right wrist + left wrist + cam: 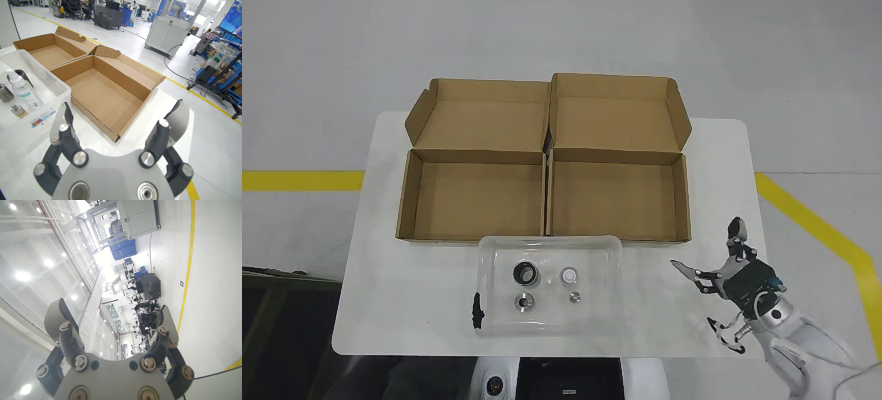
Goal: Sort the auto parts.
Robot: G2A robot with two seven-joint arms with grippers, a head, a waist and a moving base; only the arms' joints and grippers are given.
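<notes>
A clear plastic bin at the table's front middle holds a dark ring-shaped part, a small white spray bottle, a steel cylinder and a small steel stud. The right wrist view shows the bin, bottle, cylinder and stud. My right gripper hangs open and empty to the right of the bin, above the table's front right. My left gripper is open, empty, and points about level into the room.
Two open, empty cardboard boxes sit side by side behind the bin, lids folded back. The nearer box lies just ahead of the right gripper. A small dark piece lies at the bin's front left corner.
</notes>
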